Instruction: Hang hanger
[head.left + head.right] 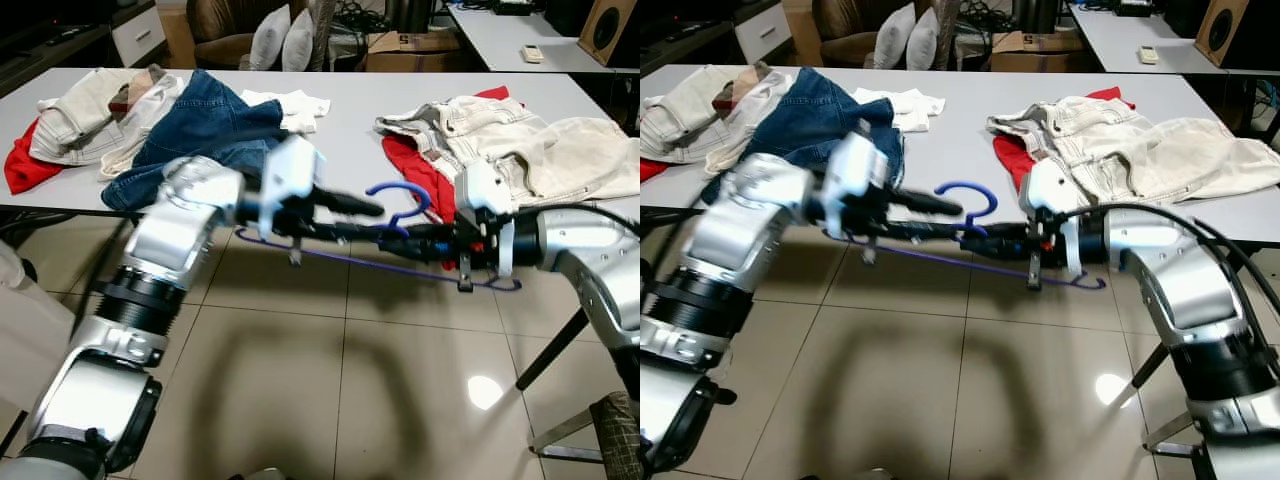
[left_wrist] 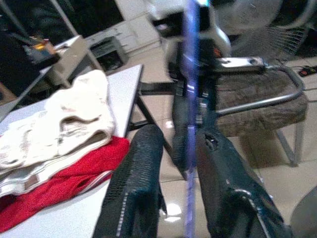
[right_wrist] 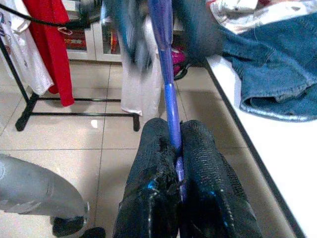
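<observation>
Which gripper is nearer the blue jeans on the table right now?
Left. The left gripper reaches out from just in front of the blue jeans, fingers either side of the blue hanger. The right gripper, clamping the hanger, sits farther right, by the red garment.

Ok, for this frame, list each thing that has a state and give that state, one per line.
blue hanger: off the table, held level in the air between both grippers, hook up.
right gripper: shut on the hanger's bar.
left gripper: fingers either side of the bar, gap showing, not clamped.
blue jeans: crumpled on the white table.
cream trousers: lying loose over a red garment.
</observation>
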You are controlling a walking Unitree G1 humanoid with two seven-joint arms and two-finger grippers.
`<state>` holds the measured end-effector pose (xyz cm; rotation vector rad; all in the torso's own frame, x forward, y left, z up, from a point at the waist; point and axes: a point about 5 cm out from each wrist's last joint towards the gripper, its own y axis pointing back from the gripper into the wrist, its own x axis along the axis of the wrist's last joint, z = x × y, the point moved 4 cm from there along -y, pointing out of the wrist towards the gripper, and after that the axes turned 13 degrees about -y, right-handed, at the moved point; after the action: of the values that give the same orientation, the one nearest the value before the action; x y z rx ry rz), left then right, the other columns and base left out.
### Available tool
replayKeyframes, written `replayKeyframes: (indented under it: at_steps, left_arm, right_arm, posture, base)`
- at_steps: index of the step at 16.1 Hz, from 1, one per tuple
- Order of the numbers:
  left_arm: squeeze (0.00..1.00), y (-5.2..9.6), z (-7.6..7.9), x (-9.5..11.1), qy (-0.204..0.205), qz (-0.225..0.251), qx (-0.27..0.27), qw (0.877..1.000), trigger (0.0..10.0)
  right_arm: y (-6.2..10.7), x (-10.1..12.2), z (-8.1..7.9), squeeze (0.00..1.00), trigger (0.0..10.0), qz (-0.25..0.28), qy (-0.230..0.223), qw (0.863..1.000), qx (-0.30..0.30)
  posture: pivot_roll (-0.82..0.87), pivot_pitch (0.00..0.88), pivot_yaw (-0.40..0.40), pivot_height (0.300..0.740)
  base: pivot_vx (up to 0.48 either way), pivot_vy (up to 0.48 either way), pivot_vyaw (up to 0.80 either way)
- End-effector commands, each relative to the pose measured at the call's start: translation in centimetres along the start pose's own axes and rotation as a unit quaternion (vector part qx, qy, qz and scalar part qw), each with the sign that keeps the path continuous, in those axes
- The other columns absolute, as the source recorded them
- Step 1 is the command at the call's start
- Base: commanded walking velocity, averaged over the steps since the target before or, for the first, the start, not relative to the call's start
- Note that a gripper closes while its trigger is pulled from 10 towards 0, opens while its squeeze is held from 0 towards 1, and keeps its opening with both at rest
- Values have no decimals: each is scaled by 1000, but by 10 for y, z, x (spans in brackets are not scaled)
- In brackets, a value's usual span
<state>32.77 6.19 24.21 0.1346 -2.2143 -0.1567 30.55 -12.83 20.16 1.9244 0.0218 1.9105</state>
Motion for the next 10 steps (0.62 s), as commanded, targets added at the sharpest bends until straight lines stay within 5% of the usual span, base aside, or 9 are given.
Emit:
replayKeyframes:
  at_steps: [1,6,8,9,10]
  left_arm:
    - [0,10,-6,7,-3,8,15,1000,10000]
    - [0,52,-17,-9,47,-19,141,989,10000]
    - [0,66,-8,-43,109,-85,274,952,10000]
    - [0,68,-5,-49,125,-92,302,941,10000]
    - [0,71,15,-70,160,-124,368,907,10000]
  right_arm:
    - [6,3,1,0,0,0,7,1000,-14]
    - [26,-28,-7,0,0,36,-36,990,-131]
    - [32,-46,1,0,0,73,-100,953,-277]
    - [33,-50,0,0,0,73,-111,945,-298]
    - [35,-63,-2,0,0,82,-138,918,-363]
  posture:
    - [-133,0,63,740]
    - [-137,0,39,740]
    - [-111,0,24,740]
    - [-109,1,28,740]
    - [-120,6,37,740]
  base:
    - [0,0,0]
    - [0,0,0]
    - [0,0,0]
    - [0,0,0]
    - [0,0,0]
